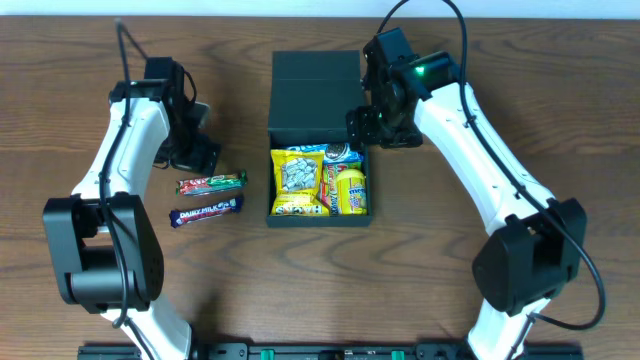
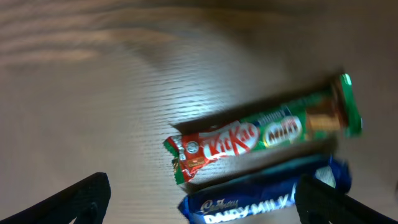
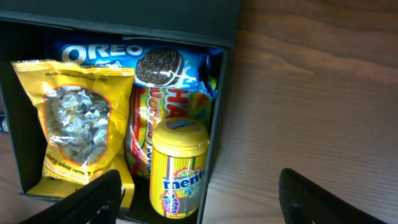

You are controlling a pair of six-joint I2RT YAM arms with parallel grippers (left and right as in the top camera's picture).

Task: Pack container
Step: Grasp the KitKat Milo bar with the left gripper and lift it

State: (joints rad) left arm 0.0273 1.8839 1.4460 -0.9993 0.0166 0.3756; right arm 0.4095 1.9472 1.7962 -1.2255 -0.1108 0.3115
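The dark teal container stands open at mid table, its flap lid folded back. Inside lie a yellow snack bag, an Oreo pack, a colourful sweets packet and a yellow Mentos tub. A KitKat bar and a Dairy Milk bar lie on the table left of it. My left gripper is open just above the bars; in the left wrist view its jaws flank the Dairy Milk bar. My right gripper is open and empty over the container's right wall.
The wooden table carries only the container and the two bars. The two arm bases stand at the near edge, left and right.
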